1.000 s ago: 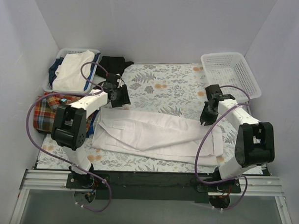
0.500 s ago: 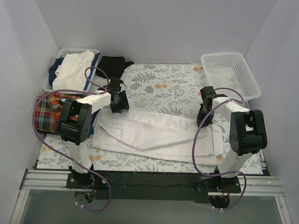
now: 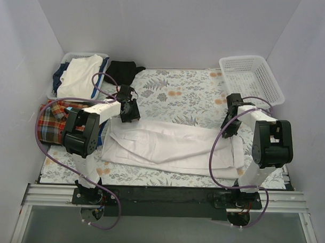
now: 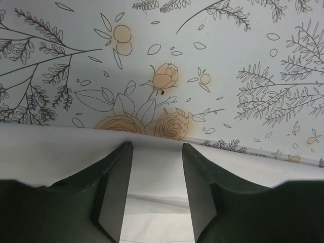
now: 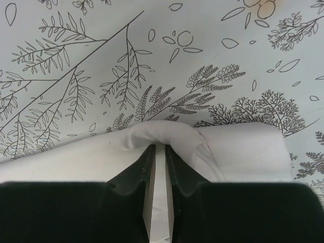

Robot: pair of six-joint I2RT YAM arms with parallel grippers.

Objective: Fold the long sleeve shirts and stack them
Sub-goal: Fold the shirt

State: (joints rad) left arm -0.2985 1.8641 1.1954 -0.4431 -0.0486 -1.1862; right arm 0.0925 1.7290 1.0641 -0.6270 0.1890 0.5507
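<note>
The white long sleeve shirt (image 3: pixel 172 146) lies folded into a long band across the middle of the floral table. My left gripper (image 3: pixel 129 113) is at its far left corner. In the left wrist view the left gripper (image 4: pixel 157 147) is open, its fingers straddling the flat white shirt (image 4: pixel 61 152) at its far edge. My right gripper (image 3: pixel 228 126) is at the shirt's far right corner. The right wrist view shows the right gripper (image 5: pixel 160 148) nearly closed, pinching a bunched fold of the white shirt (image 5: pixel 243 152). The plaid shirt (image 3: pixel 53 120) lies folded at the left edge.
A white basket (image 3: pixel 102 77) holding white and dark clothes stands at the back left. A small black garment (image 3: pixel 123 70) lies beside it. A white basket (image 3: pixel 251 79) stands at the back right. White walls close in three sides.
Both grippers have come down onto the shirt's far edge. Both pairs of jaws have narrowed, and the right pair has closed on a fold of white fabric.
</note>
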